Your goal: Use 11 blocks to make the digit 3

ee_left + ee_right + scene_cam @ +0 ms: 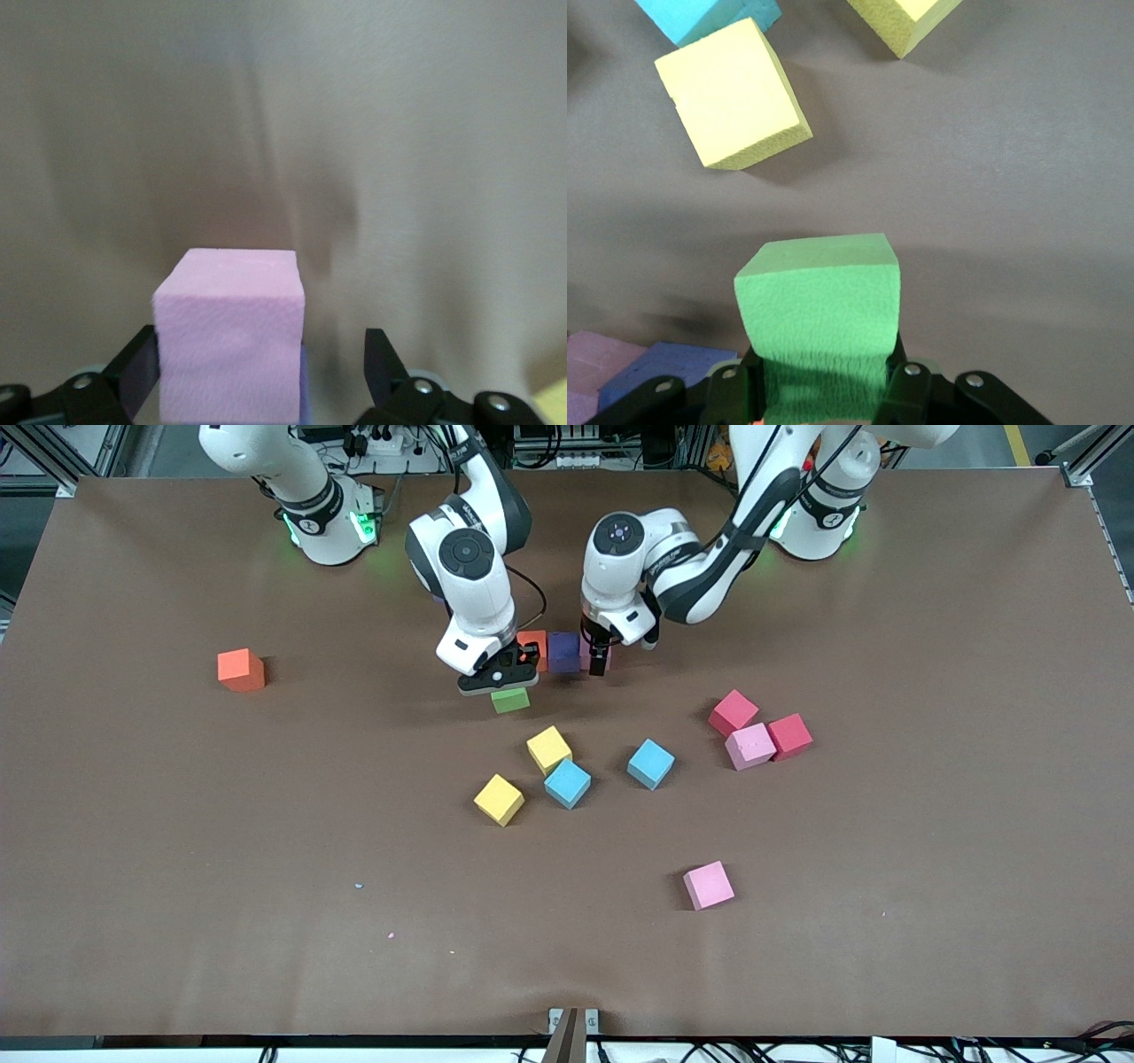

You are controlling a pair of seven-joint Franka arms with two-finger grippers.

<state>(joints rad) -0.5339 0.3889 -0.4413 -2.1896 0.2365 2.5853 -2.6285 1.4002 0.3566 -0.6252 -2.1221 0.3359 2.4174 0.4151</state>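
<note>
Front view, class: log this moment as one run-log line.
left gripper: open, at pink block | right gripper: shut on green block | row: orange, purple

White arms, black claws, green lights

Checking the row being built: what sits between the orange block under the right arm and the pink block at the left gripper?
The purple block sits between the orange block and pink block, seen in the front view.

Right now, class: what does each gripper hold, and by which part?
Right gripper holds the green cube by two opposite side faces. Left gripper holds nothing: it stands open around the pink cube.
</note>
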